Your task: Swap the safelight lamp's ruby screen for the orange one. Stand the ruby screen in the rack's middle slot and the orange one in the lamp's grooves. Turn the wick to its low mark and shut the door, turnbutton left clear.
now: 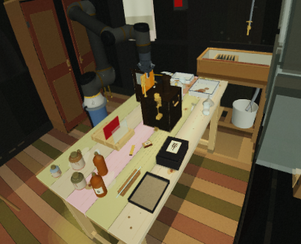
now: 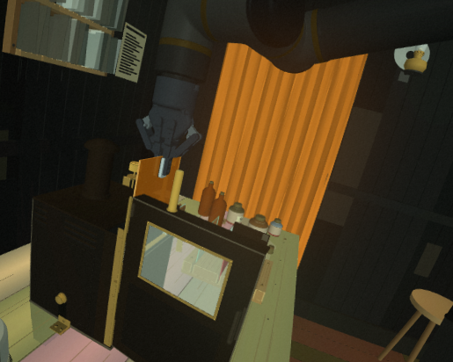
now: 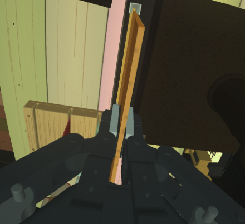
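Note:
The orange screen [image 1: 150, 80] [image 2: 155, 179] [image 3: 128, 71] stands edge-down behind the open door at the top of the black safelight lamp [image 1: 161, 104] [image 2: 78, 259] [image 3: 192, 71], its lower part sunk into the lamp's front. It is held by its top edge in my closed gripper [image 1: 145, 73] [image 2: 163, 169] [image 3: 122, 119], which hangs straight above the lamp. The lamp's door [image 2: 184, 274] stands open toward the second side camera, its window pane clear. The ruby screen [image 1: 111, 127] stands in the wooden rack [image 1: 113, 134] on the bench, left of the lamp, beside a pale screen.
The long workbench [image 1: 136, 148] carries brown bottles [image 1: 99, 163], small jars [image 1: 77, 160], a black box [image 1: 172, 152] and a framed tray [image 1: 148, 191] toward its near end. White trays [image 1: 204, 85] lie beyond the lamp. A brass post [image 2: 175, 190] rises beside the screen.

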Available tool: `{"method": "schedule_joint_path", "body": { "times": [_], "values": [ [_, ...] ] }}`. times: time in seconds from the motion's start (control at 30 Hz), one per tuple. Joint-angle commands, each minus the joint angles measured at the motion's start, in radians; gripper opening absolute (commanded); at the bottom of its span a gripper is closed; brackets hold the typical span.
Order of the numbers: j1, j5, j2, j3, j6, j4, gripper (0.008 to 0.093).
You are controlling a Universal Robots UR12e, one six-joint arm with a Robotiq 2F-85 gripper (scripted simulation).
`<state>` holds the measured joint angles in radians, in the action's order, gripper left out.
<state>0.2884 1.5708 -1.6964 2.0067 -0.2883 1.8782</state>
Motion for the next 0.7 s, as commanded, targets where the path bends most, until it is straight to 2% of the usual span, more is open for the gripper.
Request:
{"method": "schedule_joint_path", "body": {
  "times": [0.0,0.67],
  "values": [
    [0.000,0.000,-0.001,-0.002,0.000,0.004,0.0080],
    [0.000,0.000,0.001,0.002,0.000,0.011,0.0080]
  ]
}}
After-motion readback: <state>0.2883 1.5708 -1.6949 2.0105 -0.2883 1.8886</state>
